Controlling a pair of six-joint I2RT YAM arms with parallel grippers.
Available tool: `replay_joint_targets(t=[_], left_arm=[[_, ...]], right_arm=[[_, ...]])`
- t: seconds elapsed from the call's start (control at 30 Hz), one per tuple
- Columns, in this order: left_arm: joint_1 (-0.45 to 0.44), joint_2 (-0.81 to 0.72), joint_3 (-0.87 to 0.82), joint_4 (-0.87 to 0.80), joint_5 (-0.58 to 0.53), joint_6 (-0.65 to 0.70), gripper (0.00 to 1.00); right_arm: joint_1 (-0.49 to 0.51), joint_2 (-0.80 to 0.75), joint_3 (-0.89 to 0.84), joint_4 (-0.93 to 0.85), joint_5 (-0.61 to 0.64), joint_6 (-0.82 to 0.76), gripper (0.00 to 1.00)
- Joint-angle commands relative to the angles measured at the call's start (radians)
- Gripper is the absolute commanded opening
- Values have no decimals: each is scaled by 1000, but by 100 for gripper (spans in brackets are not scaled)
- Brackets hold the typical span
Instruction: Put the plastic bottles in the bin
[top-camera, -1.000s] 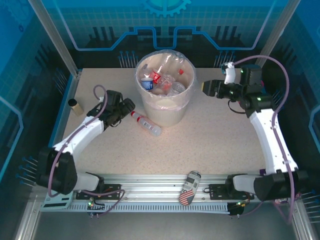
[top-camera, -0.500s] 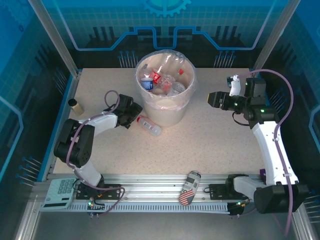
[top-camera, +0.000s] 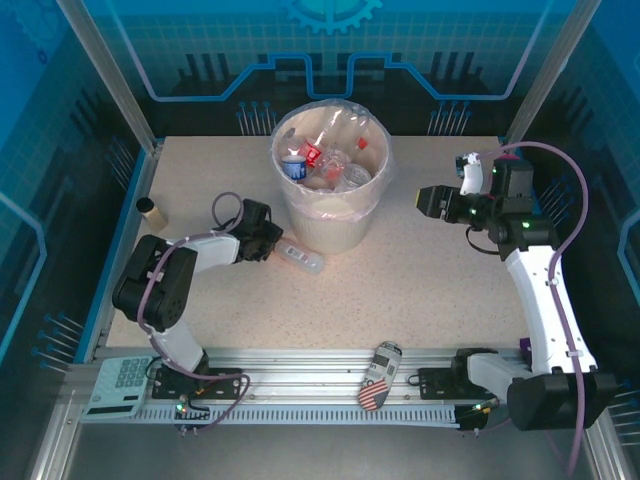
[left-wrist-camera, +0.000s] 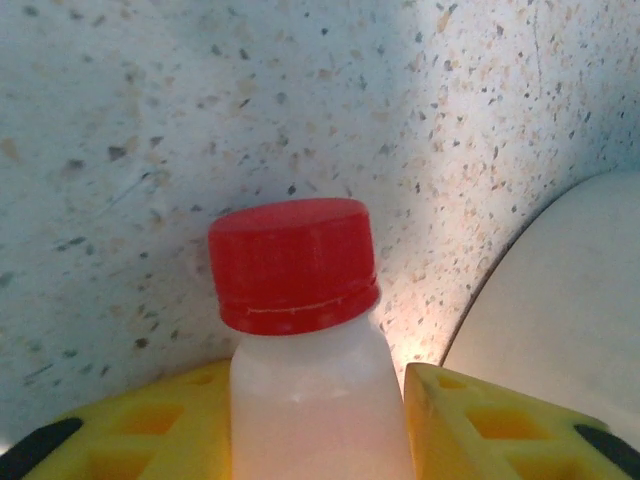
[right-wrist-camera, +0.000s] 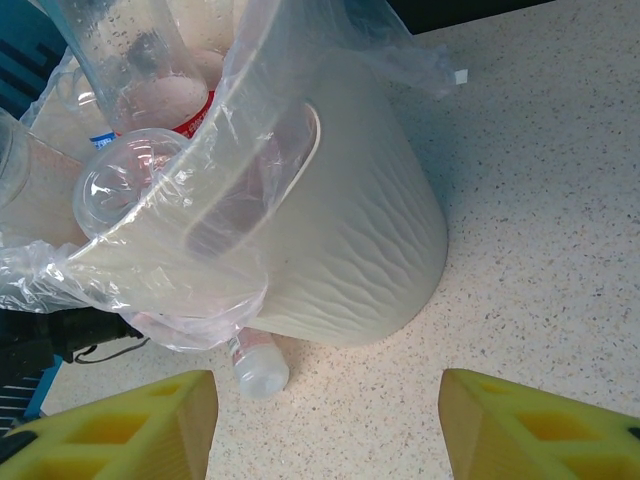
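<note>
Left jaws now tight on bottle

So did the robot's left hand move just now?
Yes. The left gripper slid right and toward the table's near edge, ending close beside the bin, with its fingers on either side of the bottle lying there.

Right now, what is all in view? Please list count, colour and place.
table: one, speckled beige, under everything
bin: one, cream-white, far middle of table
bag liner: one, clear, inside bin
bottles in bin: several, clear, red or blue labels
lying bottle: one, clear, red cap, left of bin
can: one, stars-and-stripes, front rail
small cylinder: one, tan, left table edge
calculator: one, pale grey, near-left corner
left gripper: one, yellow fingers, shut on lying bottle
right gripper: one, yellow fingers, open, right of bin
</note>
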Motion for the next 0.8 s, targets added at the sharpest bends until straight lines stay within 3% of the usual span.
replay_joint_targets(t=[0.0,0.27,0.43,0.6,0.77], left_arm=[[-4,-78,-30,-19,-37,1,43],[3,-281,-44,-108,-89,48,38],[19,-499,-14,-186,-145,205,38],[20,-676,146,-268,-179,371,37],[-27,-723,312,-180,-163,506,35]], right_arm=[[-14,-19,-2,-7,-15,-1,61],[10,-21,-2,-12,-34,-10,60],[33,-29,30,-34,-91,-52,60],[55,-27,50,-21,-129,-63,59],[97,-13,80,42,-172,-34,59]])
